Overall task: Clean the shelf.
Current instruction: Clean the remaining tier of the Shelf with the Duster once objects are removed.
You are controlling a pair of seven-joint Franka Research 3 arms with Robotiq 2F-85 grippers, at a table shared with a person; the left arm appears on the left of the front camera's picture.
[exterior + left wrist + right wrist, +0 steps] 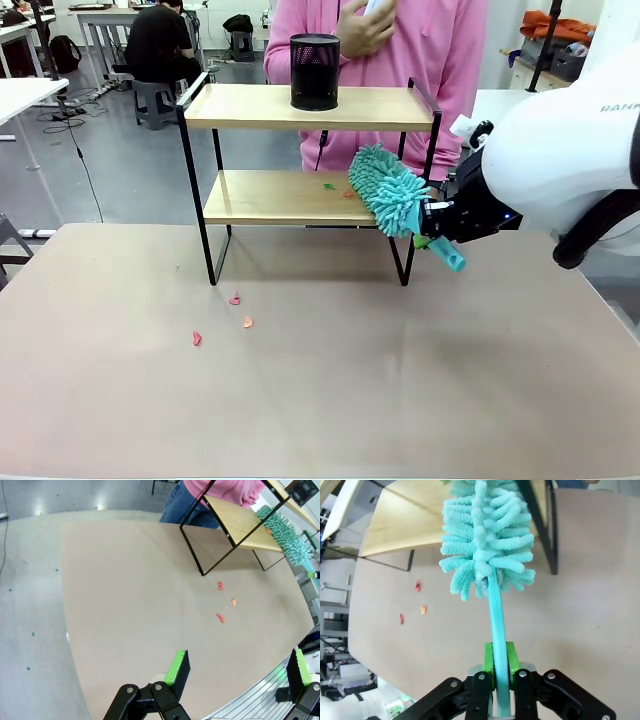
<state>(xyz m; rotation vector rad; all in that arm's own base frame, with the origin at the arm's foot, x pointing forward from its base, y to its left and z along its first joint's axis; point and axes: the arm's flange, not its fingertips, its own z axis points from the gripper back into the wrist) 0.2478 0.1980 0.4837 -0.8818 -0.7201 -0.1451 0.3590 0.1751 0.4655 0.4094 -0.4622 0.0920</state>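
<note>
Two scraps (329, 186) are seen on shelf (262, 198) lower board, just L of duster (388, 188), whose handle is clamped in R gripper (432, 224).

Grey floor (120, 180), white desks (25, 92) — dark stool (152, 100), trailing cable (86, 160)

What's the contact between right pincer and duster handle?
Touching. Right wrist view: the right pincer has green pads pressed on both sides of the duster handle, no gap.
</note>
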